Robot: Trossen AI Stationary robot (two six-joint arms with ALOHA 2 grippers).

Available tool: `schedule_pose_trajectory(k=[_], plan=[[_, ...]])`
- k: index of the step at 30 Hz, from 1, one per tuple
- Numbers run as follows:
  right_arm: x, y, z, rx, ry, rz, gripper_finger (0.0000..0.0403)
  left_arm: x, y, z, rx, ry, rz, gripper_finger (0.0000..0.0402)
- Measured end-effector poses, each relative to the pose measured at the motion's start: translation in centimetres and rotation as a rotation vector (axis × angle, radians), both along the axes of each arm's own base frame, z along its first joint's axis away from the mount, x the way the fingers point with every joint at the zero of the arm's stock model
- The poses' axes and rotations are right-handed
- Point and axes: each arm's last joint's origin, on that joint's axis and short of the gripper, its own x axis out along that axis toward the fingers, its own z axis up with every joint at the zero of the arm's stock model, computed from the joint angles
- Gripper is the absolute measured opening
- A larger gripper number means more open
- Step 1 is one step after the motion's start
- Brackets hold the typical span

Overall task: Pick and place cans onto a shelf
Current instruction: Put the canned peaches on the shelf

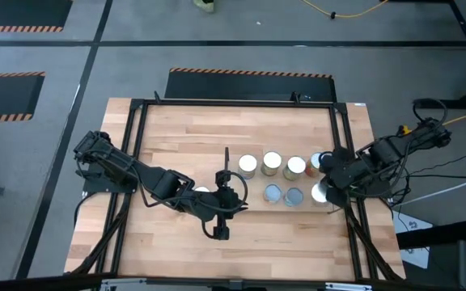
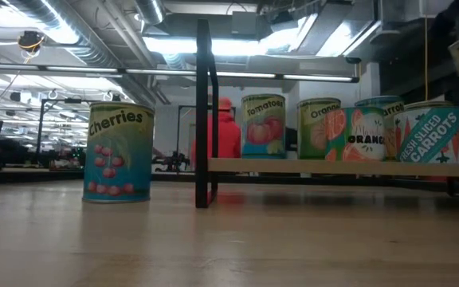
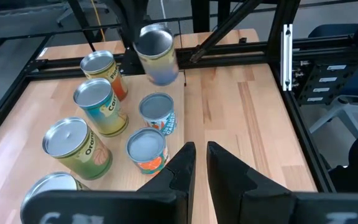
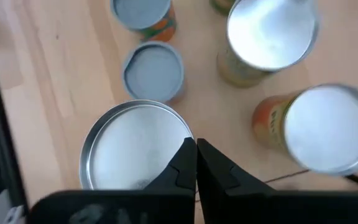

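Note:
Several cans stand upright on the light-wood shelf [image 2: 341, 166], to the right of its thin dark upright panel [image 1: 226, 158]: one row [image 1: 272, 163] behind, and two pale-blue tops [image 1: 273, 192] in front. A Cherries can [image 2: 118, 151] stands on the table left of the panel, partly under my left arm [image 1: 202, 192]. My right gripper [image 4: 196, 155] is at the shelf's right end, shut on a silver-topped can [image 4: 135, 146]. That can also shows in the left wrist view [image 3: 157, 53]. My left gripper [image 3: 201, 149] hovers empty near the panel, fingers nearly together. My right gripper has its two fingers closed together at the rim of the can's silver top [image 4: 182, 134], coming from above. The fingers themselves hide how they take the rim. The can hangs tilted below them [image 3: 157, 53], lifted clear of the shelf and the other cans.
A black metal frame [image 1: 136, 145] runs around the tabletop and its rails [image 3: 303, 130] border the right side. Bare wood lies at the table's near side [image 1: 281, 242] and left [image 1: 168, 137]. A person in red [image 2: 225, 135] stands in the room far behind.

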Motion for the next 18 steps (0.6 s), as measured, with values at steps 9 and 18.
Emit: schedule_pose_trajectory(k=[9, 18], plan=[[0.2, 0.0, -2.9, -0.083, 0.046, 0.02, 0.0005, 0.0, 0.0, 0.0, 0.0, 0.0, 0.0, 0.0033], [0.3, 0.0, -4.0, -0.089, 0.055, 0.024, 0.0005, 0.0, 0.0, 0.0, 0.0, 0.0, 0.0, 0.0033]])
